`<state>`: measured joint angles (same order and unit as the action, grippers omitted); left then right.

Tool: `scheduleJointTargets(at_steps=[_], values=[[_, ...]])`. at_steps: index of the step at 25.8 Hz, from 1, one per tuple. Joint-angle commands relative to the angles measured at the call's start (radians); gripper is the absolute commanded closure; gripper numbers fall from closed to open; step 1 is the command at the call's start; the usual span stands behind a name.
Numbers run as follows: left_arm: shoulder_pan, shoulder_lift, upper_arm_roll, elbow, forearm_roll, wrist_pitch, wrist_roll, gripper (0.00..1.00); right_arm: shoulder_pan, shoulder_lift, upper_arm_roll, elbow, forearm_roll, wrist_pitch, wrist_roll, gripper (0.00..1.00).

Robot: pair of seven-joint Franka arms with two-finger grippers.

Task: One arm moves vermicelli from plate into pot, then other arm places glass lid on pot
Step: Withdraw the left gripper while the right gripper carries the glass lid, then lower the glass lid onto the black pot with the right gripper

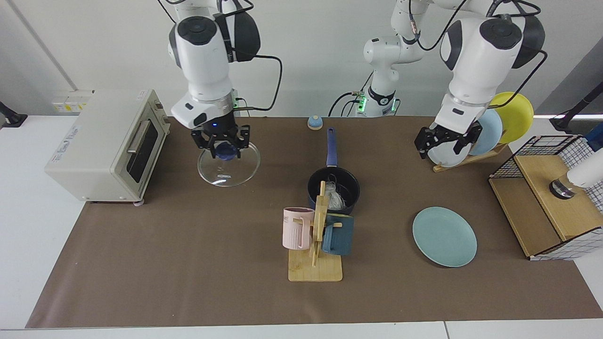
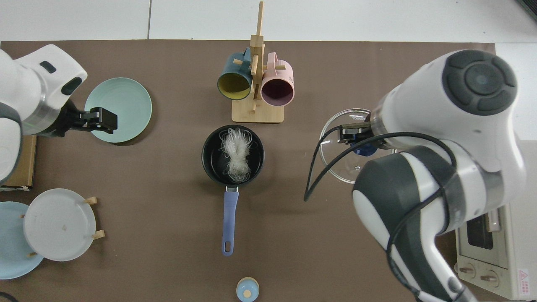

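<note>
The right claw [image 1: 221, 143] grips the blue knob of the glass lid [image 1: 229, 165] and holds the lid in the air between the toaster oven [image 1: 106, 143] and the pot [image 1: 334, 189]. A small blue light shows on this claw. The vermicelli [image 1: 335, 196] lies inside the pot, whose blue handle points toward the robots. In front of the pot stands a wooden mug rack [image 1: 316, 245] with a pink mug [image 1: 297, 228] and a dark teal mug [image 1: 339, 234]. The left claw [image 1: 445, 140], fingers spread and empty, hangs before the dish rack [image 1: 466, 157] of upright plates. The plate [image 1: 444, 237] lies bare on the brown surface [image 1: 188, 259].
</note>
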<state>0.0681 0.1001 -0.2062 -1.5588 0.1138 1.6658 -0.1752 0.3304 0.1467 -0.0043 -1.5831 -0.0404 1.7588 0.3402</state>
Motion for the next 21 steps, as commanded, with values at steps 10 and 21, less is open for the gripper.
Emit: scheduleJointTargets(at_steps=[10, 21], values=[[0.056, -0.069, 0.116, -0.02, -0.126, -0.041, 0.186, 0.0, 0.257, 0.519, -0.016, 0.618, -0.018, -0.114, 0.328, 1.0], [0.053, -0.068, 0.107, -0.014, -0.125, -0.043, 0.174, 0.0, 0.292, 0.625, -0.011, 0.7, -0.016, -0.027, 0.352, 1.0]])
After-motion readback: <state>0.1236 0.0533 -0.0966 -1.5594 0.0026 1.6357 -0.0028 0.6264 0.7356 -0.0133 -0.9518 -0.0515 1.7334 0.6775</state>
